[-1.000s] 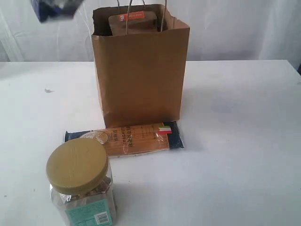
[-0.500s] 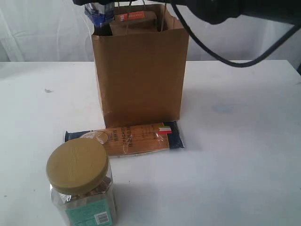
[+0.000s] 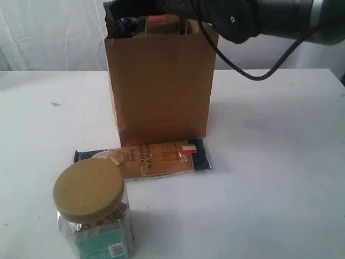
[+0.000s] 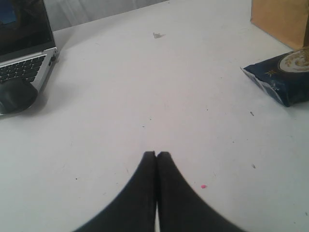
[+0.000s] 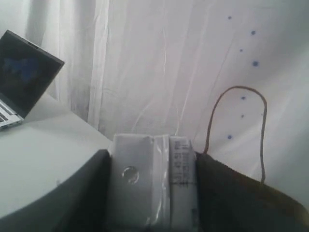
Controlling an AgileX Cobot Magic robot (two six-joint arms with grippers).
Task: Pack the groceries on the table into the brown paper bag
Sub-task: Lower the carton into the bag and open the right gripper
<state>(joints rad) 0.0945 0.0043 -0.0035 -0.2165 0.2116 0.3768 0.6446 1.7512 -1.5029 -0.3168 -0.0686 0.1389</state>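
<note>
One boxy kraft paper bag (image 3: 159,91); flat glossy spaghetti packet (image 3: 151,159) at its six o'clock. Right gripper (image 5: 154,193), at bag mouth, grasps smooth carton (image 5: 140,183); left gripper (image 4: 156,157) clenched.

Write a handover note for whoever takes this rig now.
The left gripper is shut and empty over the table.
The right gripper is shut on the small white-blue carton at the mouth of the brown paper bag.
Done: brown orange-labelled pouch in the bag.
Left: drop the carton in, then pack the spaghetti packet lying before the bag and the clear jar.
</note>
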